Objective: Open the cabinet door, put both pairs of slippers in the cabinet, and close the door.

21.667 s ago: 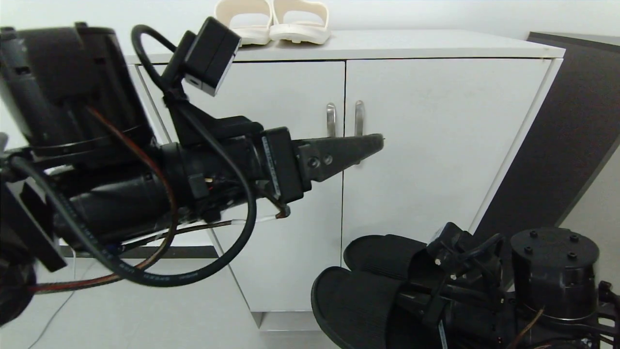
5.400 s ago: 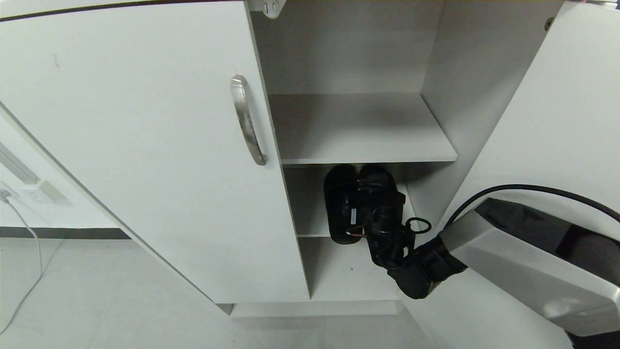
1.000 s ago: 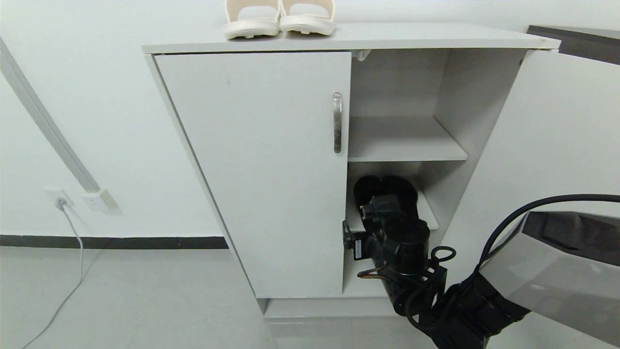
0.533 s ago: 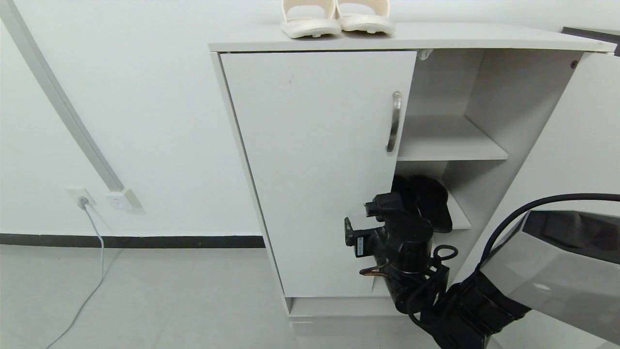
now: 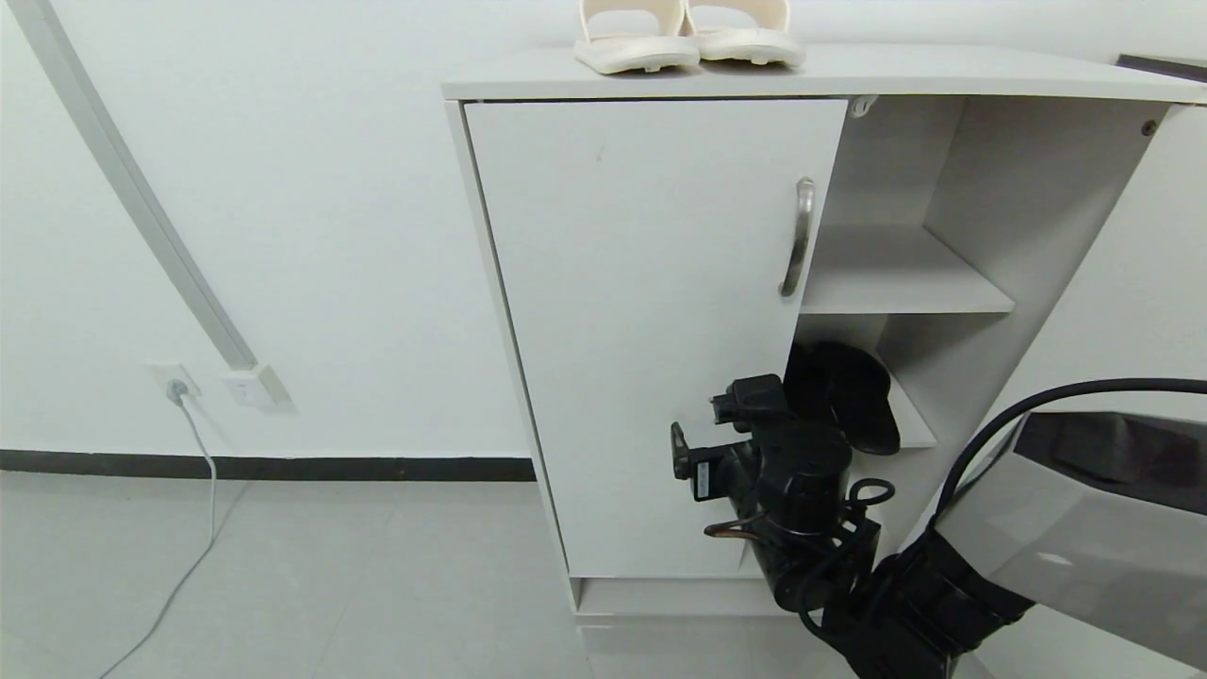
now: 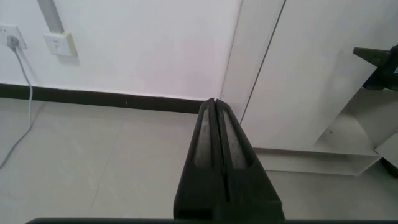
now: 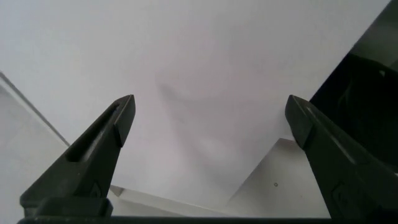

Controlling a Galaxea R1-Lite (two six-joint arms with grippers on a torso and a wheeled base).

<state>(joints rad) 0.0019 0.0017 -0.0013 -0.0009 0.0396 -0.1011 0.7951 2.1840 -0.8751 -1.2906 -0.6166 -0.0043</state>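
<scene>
Currently: black slippers (image 5: 849, 396), 1 pair, inside cabinet (image 5: 943, 80) on lower shelf (image 5: 917, 429); cream slippers (image 5: 688, 42), 1 pair, atop cabinet. Right gripper (image 7: 210, 106) low before cabinet, fingers spread wide, empty. Left gripper (image 6: 215, 106) fingers closed, empty.

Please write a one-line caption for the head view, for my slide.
Black slippers lie on the lower shelf of the half-open cabinet; cream slippers rest on its top.

Soft, even daylight-white light falls on the white boxy cabinet (image 5: 651, 330), leaving faint shadows. Its open compartment reads greyer, and it is darkest beneath the upper shelf (image 5: 896, 281), where the black slippers (image 5: 853, 396) lose detail. In the head view the cabinet's edges lean outward.
</scene>
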